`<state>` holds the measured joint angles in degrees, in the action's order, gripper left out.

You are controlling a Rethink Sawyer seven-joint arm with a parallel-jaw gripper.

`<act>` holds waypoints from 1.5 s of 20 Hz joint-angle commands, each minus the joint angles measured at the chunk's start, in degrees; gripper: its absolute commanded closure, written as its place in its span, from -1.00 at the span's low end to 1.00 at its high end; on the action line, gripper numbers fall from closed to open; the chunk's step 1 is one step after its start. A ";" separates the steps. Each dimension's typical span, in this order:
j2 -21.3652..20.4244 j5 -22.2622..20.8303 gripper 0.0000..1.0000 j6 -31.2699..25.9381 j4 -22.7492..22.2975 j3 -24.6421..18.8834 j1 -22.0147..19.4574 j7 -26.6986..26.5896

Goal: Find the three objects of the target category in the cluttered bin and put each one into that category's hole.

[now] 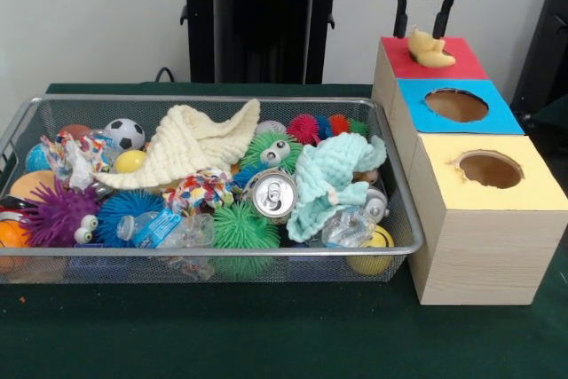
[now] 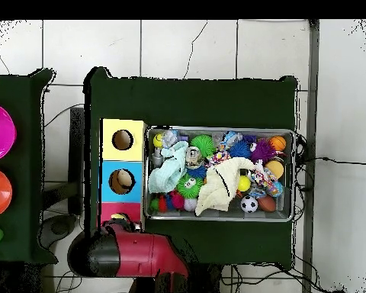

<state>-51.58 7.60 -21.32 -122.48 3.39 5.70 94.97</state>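
Note:
A yellow banana-shaped toy (image 1: 430, 49) rests on top of the red box (image 1: 457, 67), over where its hole lies. My gripper (image 1: 421, 35) hangs just above the toy, open, with its two dark fingers straddling the toy's top and not closed on it. In the overhead view the red arm (image 2: 144, 255) covers the gripper, and only a bit of yellow (image 2: 117, 217) shows on the red box (image 2: 123, 213). The wire mesh bin (image 1: 222, 99) holds a jumble of toys, cloths and containers.
Beside the red box stand a blue box (image 1: 501, 120) and a yellow box (image 1: 537, 191), each with a round hole. The bin holds a cream cloth (image 1: 200, 144), a mint cloth (image 1: 328, 179), a can (image 1: 272, 194), spiky balls, a soccer ball (image 1: 125, 133) and plastic bottles.

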 commanded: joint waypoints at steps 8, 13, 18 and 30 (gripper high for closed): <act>6.49 -0.02 -1.00 0.98 7.35 4.54 7.51 13.93; 10.01 0.47 -1.00 7.55 6.61 4.64 7.64 13.39; 9.27 0.67 -1.00 9.58 5.98 3.52 6.17 11.77; 5.42 1.24 -1.00 6.49 5.33 2.12 3.16 10.02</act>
<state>-45.62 7.61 -14.59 -120.30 6.80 11.45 94.97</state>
